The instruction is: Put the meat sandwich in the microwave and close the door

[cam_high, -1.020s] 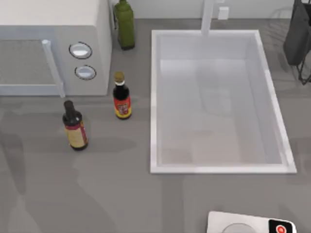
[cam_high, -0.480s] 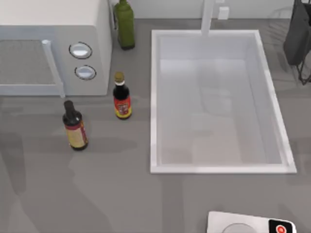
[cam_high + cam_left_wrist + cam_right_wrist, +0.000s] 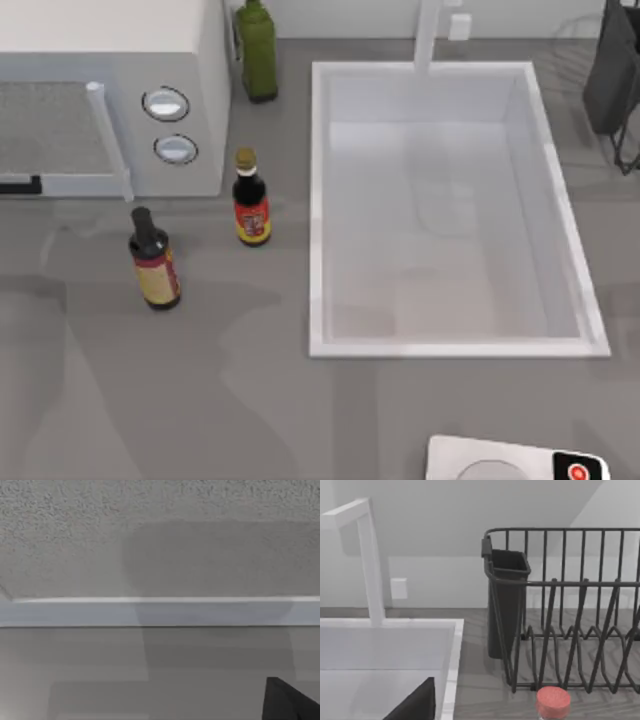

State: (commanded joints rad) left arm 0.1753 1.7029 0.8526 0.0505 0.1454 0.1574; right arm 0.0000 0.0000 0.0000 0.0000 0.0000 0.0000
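Observation:
The white microwave stands at the table's back left. Its door, with the grey mesh window and white bar handle, lies flush with the knob panel. A dark part of my left gripper shows at the left edge, against the door's lower frame. In the left wrist view the door's mesh and white frame are very close, with a dark bit of the left gripper in a corner. The meat sandwich is out of view. A dark part of my right gripper shows at the bottom of the right wrist view.
Two dark sauce bottles stand in front of the microwave, and a green bottle beside it. The white sink takes the middle right. A black dish rack stands at the back right, and a white scale at the front edge.
A dark part of the left gripper has come into the top view at the left edge by the door's lower frame. Shadows on the table have shifted.

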